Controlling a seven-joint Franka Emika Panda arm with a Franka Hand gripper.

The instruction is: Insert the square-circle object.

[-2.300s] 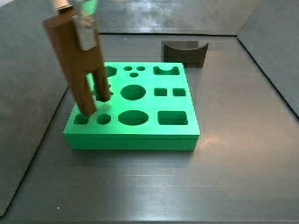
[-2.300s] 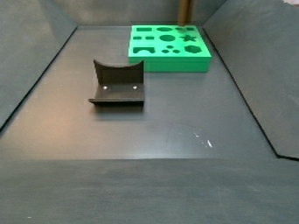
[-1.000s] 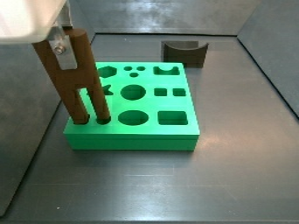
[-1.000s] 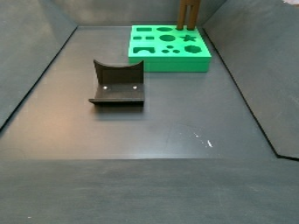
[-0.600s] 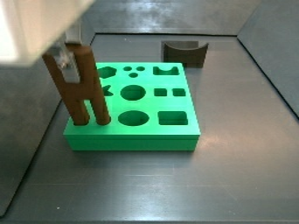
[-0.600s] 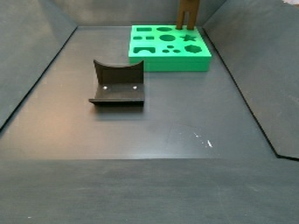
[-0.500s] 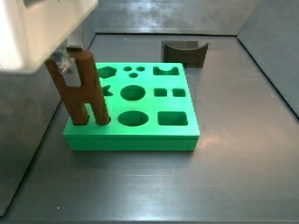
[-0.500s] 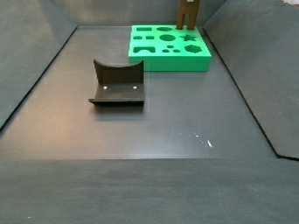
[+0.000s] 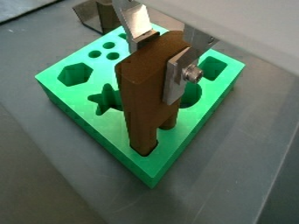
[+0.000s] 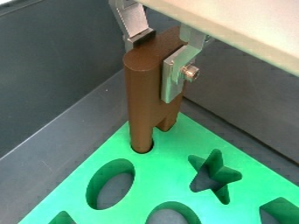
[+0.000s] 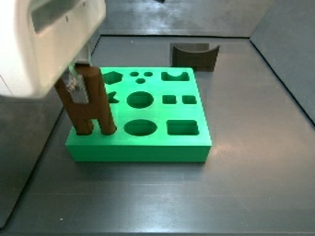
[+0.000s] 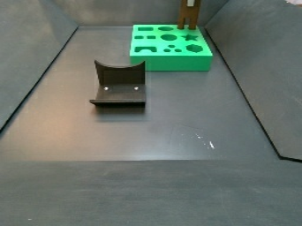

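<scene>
The square-circle object [image 9: 146, 105] is a tall brown piece that stands upright with both legs down in two holes at a corner of the green block [image 9: 87, 131]. It shows the same way in a wrist view [image 10: 142, 96] and in both side views [image 11: 88, 109] [image 12: 190, 12]. My gripper [image 9: 162, 59] is shut on the piece's top, one silver finger on each flat side, as a wrist view [image 10: 158, 57] also shows. In a side view the gripper [image 11: 80, 81] sits under its blurred white body.
The green block [image 11: 135, 149] [image 12: 177, 64] [image 10: 158, 171] has several other shaped holes: star, hexagon, circles, squares. The fixture [image 11: 194, 57] [image 12: 118, 86] stands on the grey floor apart from the block. Dark walls ring the floor.
The gripper has come down with the piece. The legs have sunk deeper into the block's corner holes, so less of the piece stands above the block.
</scene>
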